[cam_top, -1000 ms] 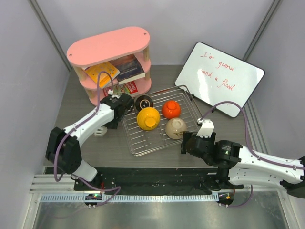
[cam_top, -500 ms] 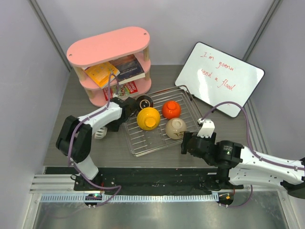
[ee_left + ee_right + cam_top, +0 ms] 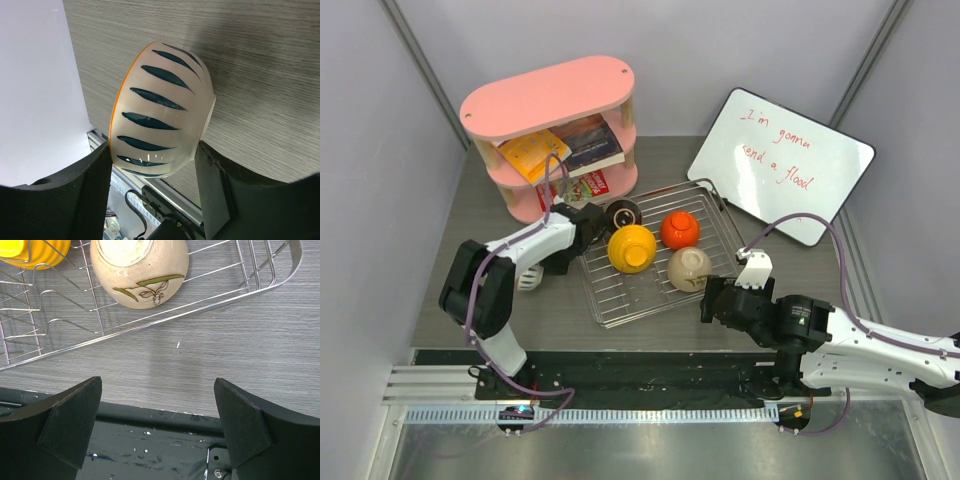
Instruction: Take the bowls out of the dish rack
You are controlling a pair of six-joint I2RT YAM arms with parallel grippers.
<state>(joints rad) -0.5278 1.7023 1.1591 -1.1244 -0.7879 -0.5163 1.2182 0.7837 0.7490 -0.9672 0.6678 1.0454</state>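
left gripper [image 3: 154, 148] clamps striped bowl [image 3: 160, 105] | right gripper [image 3: 157, 385] wide | beige bowl [image 3: 142, 270] likely glazed, slick, brittle; pinch rim

The surface [image 3: 240, 350] is a matt grey laminate with fine wood-like grain. The dish rack [image 3: 630, 293] is thin, bright silver metal wire, polished and reflective. In it, the yellow bowl [image 3: 632, 248] and the orange-red bowl [image 3: 679, 230] look smooth and glossy, as does the dark bowl [image 3: 621, 214] at the rack's upper left. The cream bowl [image 3: 140, 270] has a speckled, duller stoneware-like glaze. The striped bowl [image 3: 160, 110] is smooth and satin white, with one small highlight. The left tool [image 3: 152, 160] and right tool [image 3: 157, 390] have matt black plastic fingers. The pink shelf [image 3: 550, 90] looks matt-painted, and the whiteboard [image 3: 780, 160] is smooth.
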